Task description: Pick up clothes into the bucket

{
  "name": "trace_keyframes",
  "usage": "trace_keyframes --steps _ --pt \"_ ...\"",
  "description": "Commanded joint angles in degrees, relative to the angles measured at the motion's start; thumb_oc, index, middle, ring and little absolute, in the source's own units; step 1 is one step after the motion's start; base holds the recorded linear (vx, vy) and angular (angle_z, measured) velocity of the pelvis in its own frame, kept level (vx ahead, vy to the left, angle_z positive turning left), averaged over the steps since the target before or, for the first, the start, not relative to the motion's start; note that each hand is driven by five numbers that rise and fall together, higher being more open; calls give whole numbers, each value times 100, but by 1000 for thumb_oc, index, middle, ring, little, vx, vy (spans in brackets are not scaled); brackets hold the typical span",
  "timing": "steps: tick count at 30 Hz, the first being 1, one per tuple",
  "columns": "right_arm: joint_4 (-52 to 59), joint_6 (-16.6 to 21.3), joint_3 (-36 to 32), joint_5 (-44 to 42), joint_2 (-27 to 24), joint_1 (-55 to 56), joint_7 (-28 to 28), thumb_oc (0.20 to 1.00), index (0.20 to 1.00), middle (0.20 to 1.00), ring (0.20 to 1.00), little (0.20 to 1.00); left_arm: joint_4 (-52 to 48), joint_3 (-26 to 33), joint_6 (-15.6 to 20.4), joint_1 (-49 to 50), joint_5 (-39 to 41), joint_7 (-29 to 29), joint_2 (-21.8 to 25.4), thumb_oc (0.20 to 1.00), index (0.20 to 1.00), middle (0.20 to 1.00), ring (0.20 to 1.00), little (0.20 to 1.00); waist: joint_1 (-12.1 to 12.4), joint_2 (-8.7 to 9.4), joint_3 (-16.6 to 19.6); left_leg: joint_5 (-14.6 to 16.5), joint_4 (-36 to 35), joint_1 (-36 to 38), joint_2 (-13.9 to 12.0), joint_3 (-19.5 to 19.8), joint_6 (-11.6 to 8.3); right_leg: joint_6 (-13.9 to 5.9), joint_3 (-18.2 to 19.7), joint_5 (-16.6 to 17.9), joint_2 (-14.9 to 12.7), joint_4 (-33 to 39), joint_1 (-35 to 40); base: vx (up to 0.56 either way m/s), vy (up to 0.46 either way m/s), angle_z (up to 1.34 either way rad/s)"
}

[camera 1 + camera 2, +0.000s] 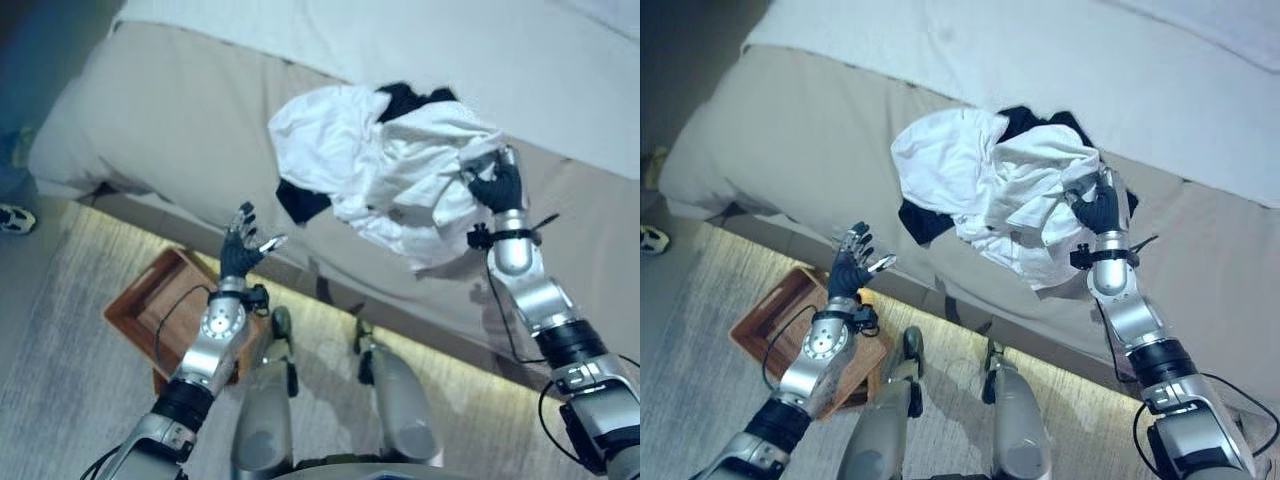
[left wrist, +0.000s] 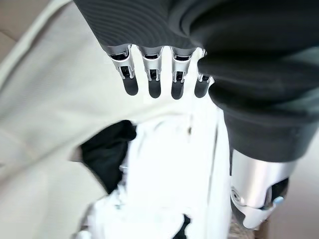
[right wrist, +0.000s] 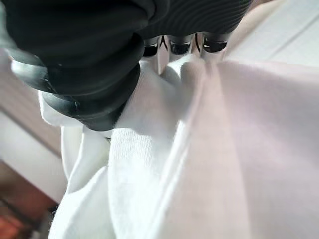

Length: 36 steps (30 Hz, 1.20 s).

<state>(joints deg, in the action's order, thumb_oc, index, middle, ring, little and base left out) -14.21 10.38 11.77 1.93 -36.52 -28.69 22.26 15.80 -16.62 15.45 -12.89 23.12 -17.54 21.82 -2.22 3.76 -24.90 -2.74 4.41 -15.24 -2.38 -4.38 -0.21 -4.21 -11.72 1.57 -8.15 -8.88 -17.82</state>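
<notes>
Across the upper frame stretches the bed (image 1: 180, 130), and at its centre lies a heap of white clothes (image 1: 380, 170) over a dark garment (image 1: 300, 203). At lower left a brown bucket (image 1: 140, 305), more like a tray, sits on the floor. The right robot hand (image 1: 495, 185) is clenched on the white cloth's right edge; the left robot hand (image 1: 242, 245) hangs released, fingers spread, above the bucket. The cloth looks light, soft and floppy, so a bunched fold likely grips best.
</notes>
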Motion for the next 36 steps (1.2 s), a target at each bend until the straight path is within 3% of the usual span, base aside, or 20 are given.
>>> trace_keyframes --steps 1,9,12,14,21,26,36 --pt "619 569 -185 -417 -337 67 -392 200 200 200 200 200 78 104 173 178 -330 223 126 1000 1000 1000 1000 1000 -10 168 678 238 72 208 -119 -50 -229 -572 -291 192 -410 446 664 94 -19 -8" --pt "1291 569 401 -951 -807 -287 -1366 200 200 200 200 200 36 26 8 -252 -715 404 432 1000 1000 1000 1000 1000 -102 237 1249 277 -254 1014 -217 -295 -286 -577 -198 192 -256 786 1318 113 -13 -8" --pt "1332 433 764 -1230 -806 -495 -1668 200 200 200 200 200 -132 -229 41 -722 -186 649 460 1000 1000 1000 1000 1000 -124 236 1396 295 -318 1277 -236 -360 -298 -577 -181 189 -206 866 1532 68 -9 -2" --pt "1372 308 968 -1408 -702 -519 -1852 200 200 200 200 200 -239 -478 -87 -1001 1154 1148 301 1000 1000 1000 1000 1000 -168 194 1567 299 -416 1489 -237 -396 -293 -581 -152 189 -177 913 1689 106 -5 -6" --pt "1385 229 1143 -1712 -621 -468 -2173 200 200 200 200 200 -23 -965 -194 -1674 1029 1445 494 1000 1000 1000 1000 1000 -216 145 1753 307 -524 1804 -241 -431 -311 -589 -167 162 -148 994 1972 63 -5 -9" --pt "1358 186 1203 -2017 -617 -342 -2350 200 200 200 200 200 348 -1190 -292 -2048 1614 1645 272 1000 1000 1000 1000 1000 -281 94 1865 300 -606 1984 -264 -486 -327 -593 -148 159 -116 1048 2100 22 -3 0" --pt "1278 196 1298 -2263 -531 -402 -2465 200 200 200 200 200 572 -1710 -620 -2362 2541 2428 394 1000 1000 1000 1000 1000 -390 10 1947 286 -677 2112 -276 -537 -333 -601 -85 172 -84 1088 2162 12 2 -5"
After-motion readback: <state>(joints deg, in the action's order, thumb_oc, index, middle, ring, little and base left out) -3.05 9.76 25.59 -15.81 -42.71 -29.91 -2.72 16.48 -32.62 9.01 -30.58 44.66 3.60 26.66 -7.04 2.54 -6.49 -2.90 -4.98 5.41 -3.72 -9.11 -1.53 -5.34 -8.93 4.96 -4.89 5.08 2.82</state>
